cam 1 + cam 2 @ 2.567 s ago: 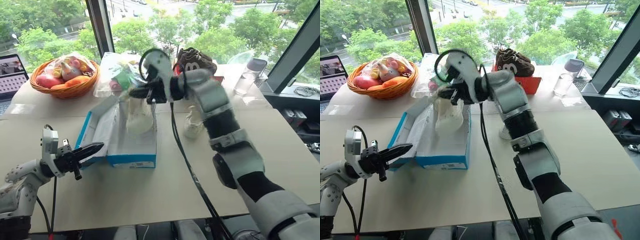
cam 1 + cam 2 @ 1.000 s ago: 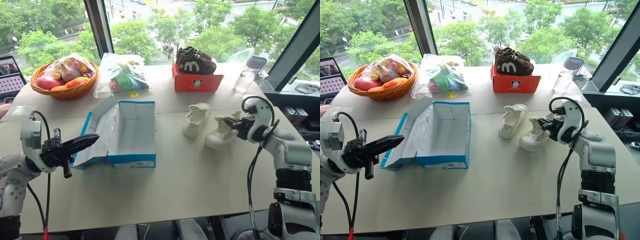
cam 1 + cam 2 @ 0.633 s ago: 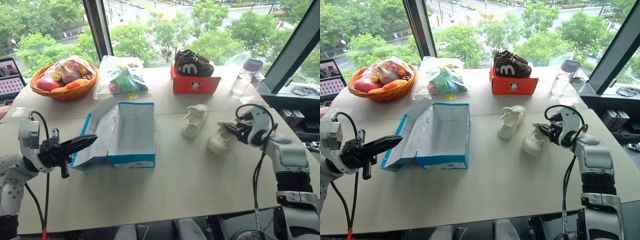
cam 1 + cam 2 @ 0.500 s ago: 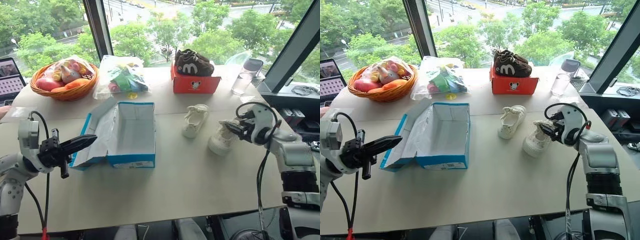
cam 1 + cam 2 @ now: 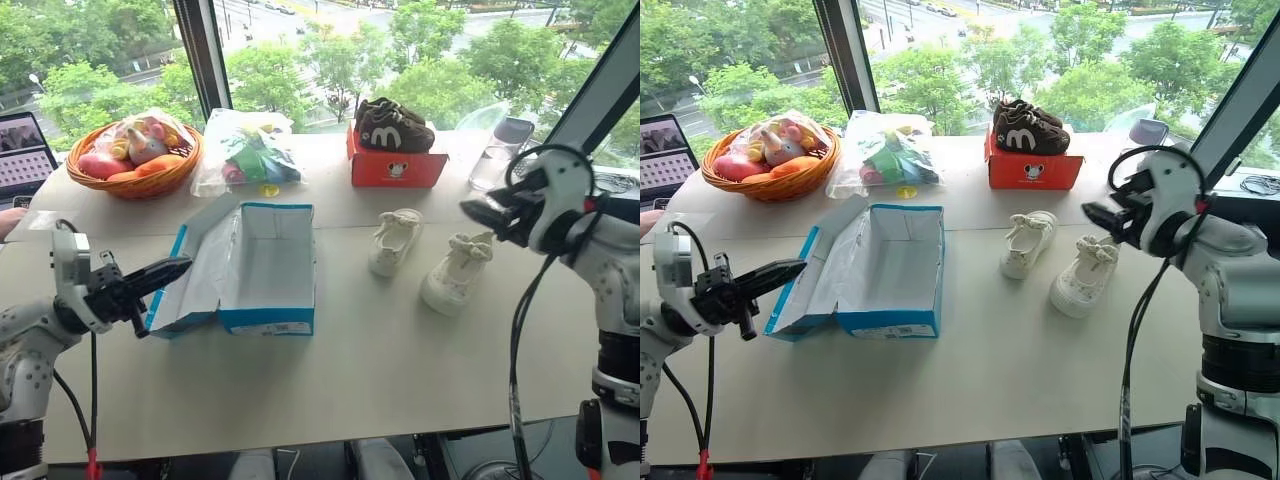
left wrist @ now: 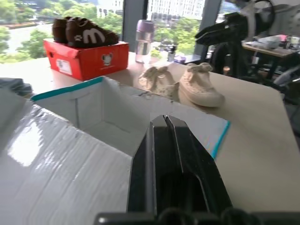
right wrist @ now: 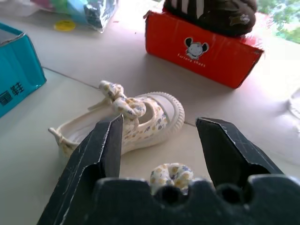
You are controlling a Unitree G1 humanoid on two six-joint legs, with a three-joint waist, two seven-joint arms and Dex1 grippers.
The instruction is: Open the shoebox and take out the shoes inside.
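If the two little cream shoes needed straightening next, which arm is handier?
Right. Its open gripper hangs beside the cream-white bow shoes; the shut left gripper sits across the open blue cardboard shoebox.

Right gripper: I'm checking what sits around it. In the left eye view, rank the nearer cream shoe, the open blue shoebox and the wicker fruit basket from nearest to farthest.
From the right gripper:
1. Cream shoe, just below it.
2. Blue shoebox, mid-table.
3. Wicker basket, far left corner.
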